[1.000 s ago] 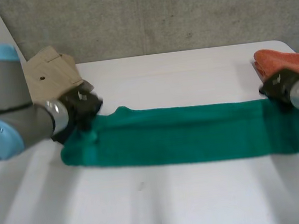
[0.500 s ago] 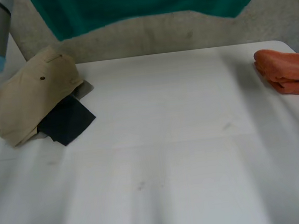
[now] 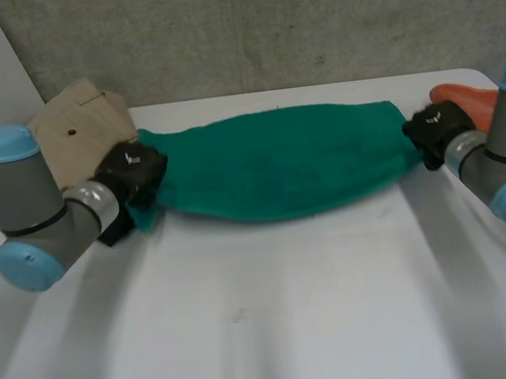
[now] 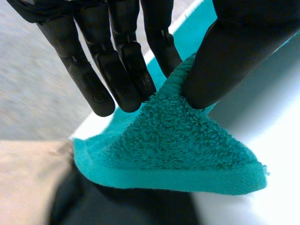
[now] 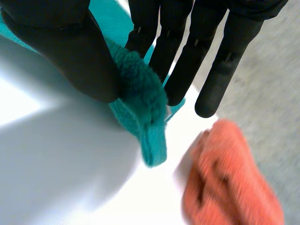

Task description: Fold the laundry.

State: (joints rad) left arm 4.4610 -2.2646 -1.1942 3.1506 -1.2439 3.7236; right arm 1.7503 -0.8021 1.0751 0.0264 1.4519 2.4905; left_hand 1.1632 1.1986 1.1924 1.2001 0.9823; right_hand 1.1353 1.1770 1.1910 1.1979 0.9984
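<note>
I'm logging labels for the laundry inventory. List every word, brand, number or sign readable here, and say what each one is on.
No text can be read here.
A small white mark on the back of the left hand: too small to read.
A similar white mark on the right hand: too small to read.
The towel, beige garment and orange cloth: no label or print showing.

**Three cameras, one shared towel**

The head view looks down from behind and between the arms, across the white worktop (image 3: 278, 333) toward a grey concrete wall (image 3: 262, 24). Each wrist view looks closely along its own palm: black left hand (image 4: 117, 61), black right hand (image 5: 190, 47). All three views share the green terry towel (image 3: 277, 159).
</note>
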